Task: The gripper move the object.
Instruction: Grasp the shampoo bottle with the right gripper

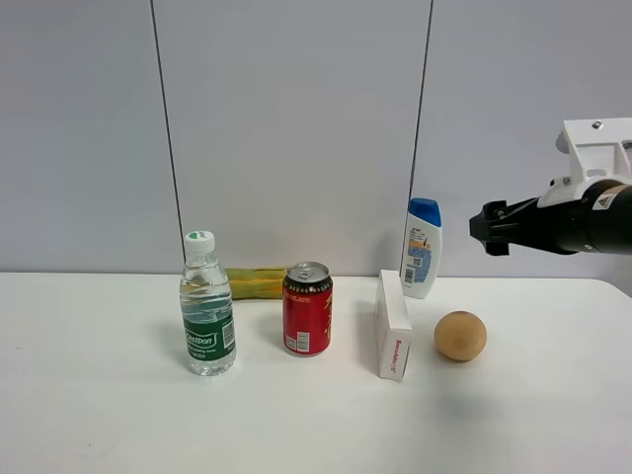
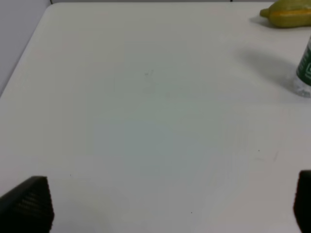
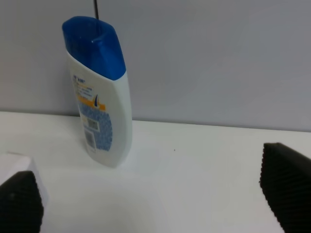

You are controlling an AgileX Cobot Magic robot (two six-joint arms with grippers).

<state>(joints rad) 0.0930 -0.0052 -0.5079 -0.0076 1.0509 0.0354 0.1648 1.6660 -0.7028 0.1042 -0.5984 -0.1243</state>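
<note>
Exterior high shows the black jawed right gripper (image 1: 478, 227), jaws spread wide and empty, hovering apart from the standing white plastic blue-capped shampoo bottle (image 1: 422, 249) near the back of the white table (image 1: 99, 395): an approach, I judge, next needing those jaws around the bottle's body.

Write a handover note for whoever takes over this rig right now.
Right tool: open, empty, in the air to the right of the shampoo bottle, apart from it.
Left tool: open, empty, over the table.
Shampoo bottle: upright near the back wall, behind the white box, untouched.
Done: no grasp yet.
To do: close in, grip the bottle, move it.
</note>
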